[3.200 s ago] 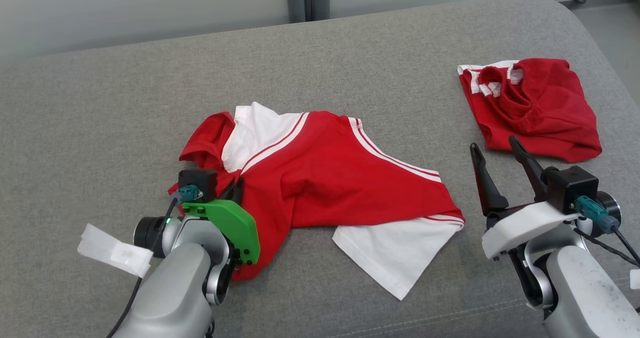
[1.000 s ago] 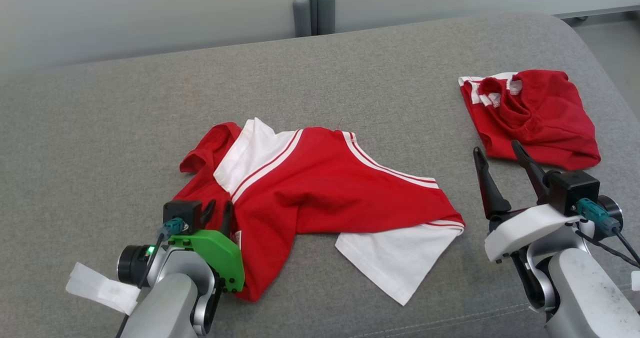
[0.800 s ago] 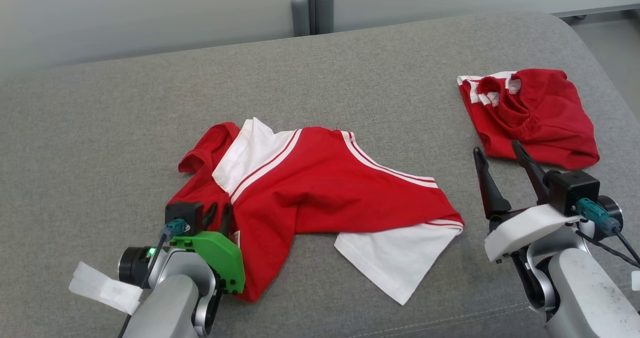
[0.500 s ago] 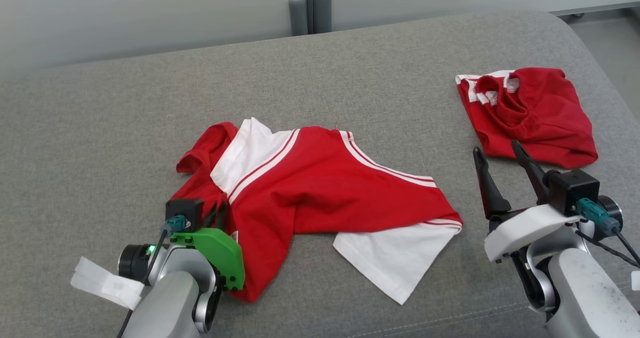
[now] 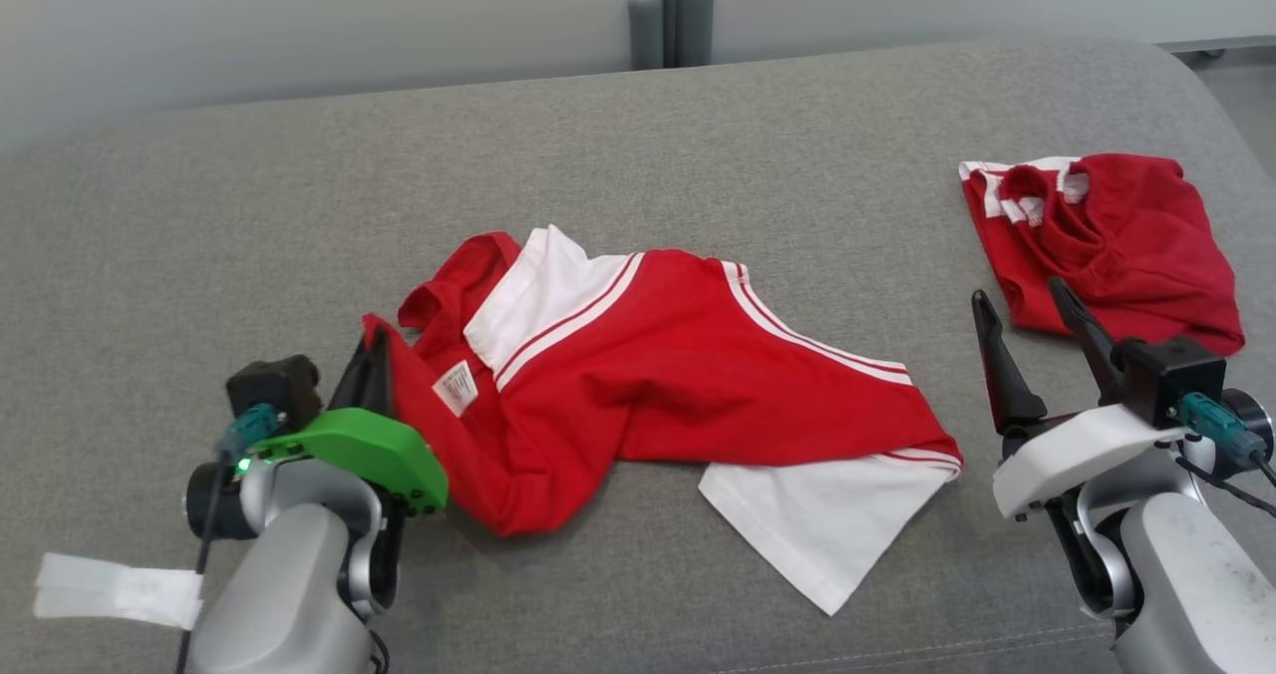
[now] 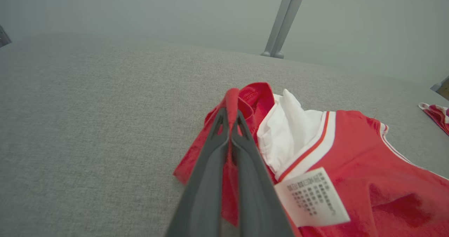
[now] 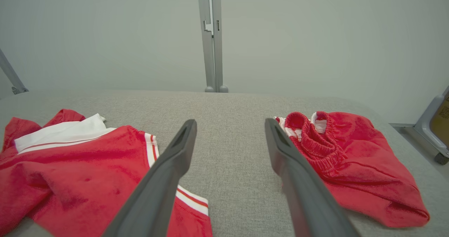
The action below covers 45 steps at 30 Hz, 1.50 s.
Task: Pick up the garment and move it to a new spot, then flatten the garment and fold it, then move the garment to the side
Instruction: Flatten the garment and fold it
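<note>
Garment (image 5: 678, 375) edge pinched between left fingers (image 6: 207, 181); right fingers (image 7: 165, 181) spread, empty.

crumpled red-and-white garment (image 5: 658, 355) on grey cushion, corner lifted

The near shirt (image 5: 678, 375) is red with white sleeves edged in red-and-white stripes; its label (image 5: 457, 387) is white with dark print. The far-right shorts (image 5: 1136, 255) are red with white-striped trim, the cushion (image 5: 249, 215) plain grey.
</note>
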Available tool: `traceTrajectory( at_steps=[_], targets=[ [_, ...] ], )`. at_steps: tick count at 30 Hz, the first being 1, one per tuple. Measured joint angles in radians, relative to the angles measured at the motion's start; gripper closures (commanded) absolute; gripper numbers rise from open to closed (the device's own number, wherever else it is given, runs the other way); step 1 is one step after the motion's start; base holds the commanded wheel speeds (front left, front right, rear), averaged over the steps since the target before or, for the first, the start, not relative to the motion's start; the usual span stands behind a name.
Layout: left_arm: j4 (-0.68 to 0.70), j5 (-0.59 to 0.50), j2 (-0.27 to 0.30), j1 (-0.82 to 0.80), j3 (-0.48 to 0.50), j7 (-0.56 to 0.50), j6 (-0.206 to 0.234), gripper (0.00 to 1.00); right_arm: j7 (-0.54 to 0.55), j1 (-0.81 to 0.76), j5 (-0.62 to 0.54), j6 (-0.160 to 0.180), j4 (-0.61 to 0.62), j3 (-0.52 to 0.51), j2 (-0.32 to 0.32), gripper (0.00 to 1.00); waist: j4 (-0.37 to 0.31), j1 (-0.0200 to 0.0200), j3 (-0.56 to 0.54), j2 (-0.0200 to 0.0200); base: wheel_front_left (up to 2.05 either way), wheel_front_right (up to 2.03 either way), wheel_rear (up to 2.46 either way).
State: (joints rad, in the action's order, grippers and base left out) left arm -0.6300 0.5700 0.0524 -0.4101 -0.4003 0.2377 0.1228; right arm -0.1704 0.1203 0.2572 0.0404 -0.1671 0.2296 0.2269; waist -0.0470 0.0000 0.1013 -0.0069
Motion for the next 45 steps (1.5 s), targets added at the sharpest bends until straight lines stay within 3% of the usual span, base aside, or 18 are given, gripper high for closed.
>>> traceTrajectory(
  at_steps=[6,11,18,33,45],
  targets=[
    [0.026,0.024,0.034,0.070,0.116,0.010,0.001,1.00,0.045,0.052,0.011,-0.050,0.002,0.020,0.035,0.00,0.056,0.0000,-0.002,0.0000,0.00,0.00,0.00],
    [0.040,0.031,0.023,0.138,0.168,0.010,0.001,1.00,0.145,0.162,0.017,-0.122,-0.016,0.072,0.063,0.00,0.124,0.0000,0.003,0.0000,0.00,0.00,0.00],
    [0.107,0.014,-0.004,0.145,0.123,0.011,0.001,1.00,0.329,0.334,0.070,-0.155,-0.089,0.114,0.065,0.00,0.221,0.0000,0.031,0.0000,0.00,0.00,0.00],
    [0.259,0.003,-0.016,0.129,-0.060,0.011,-0.016,1.00,0.612,0.533,0.231,-0.164,-0.262,0.152,0.094,0.00,0.409,0.0000,0.149,0.0000,0.00,0.00,0.00],
    [0.388,0.106,-0.015,0.117,-0.179,0.011,-0.017,1.00,0.661,0.614,0.272,-0.164,-0.297,0.231,0.151,0.00,0.508,0.0000,0.251,0.0000,0.00,0.00,0.00]
  ],
)
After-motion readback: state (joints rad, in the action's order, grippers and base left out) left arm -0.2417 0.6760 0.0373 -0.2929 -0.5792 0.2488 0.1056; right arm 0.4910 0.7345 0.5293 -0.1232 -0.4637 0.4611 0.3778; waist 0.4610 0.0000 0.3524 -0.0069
